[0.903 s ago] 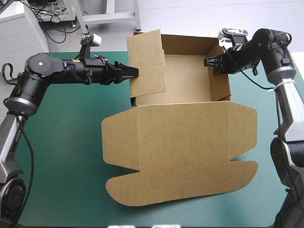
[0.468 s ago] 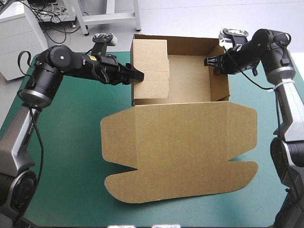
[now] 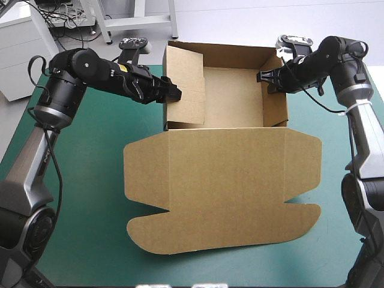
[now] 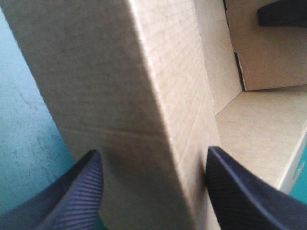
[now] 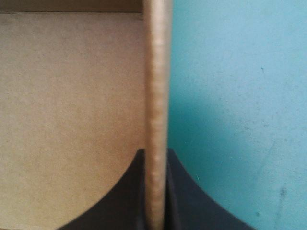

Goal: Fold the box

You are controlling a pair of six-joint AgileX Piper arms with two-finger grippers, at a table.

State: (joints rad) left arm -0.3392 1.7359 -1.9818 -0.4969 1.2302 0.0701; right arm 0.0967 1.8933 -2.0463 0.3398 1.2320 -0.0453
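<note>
Two edges of the box (image 3: 228, 180): left gripper (image 3: 173, 95) loosely astride, right gripper (image 3: 262, 78) tight.

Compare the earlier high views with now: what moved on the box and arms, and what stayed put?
The left gripper turned a little and still straddles the box at its left wall, fingers apart. That wall's flap, earlier leaning wide over the inside, has turned closer against the wall. The right gripper stayed shut on the right wall; the lid stayed flat.
</note>
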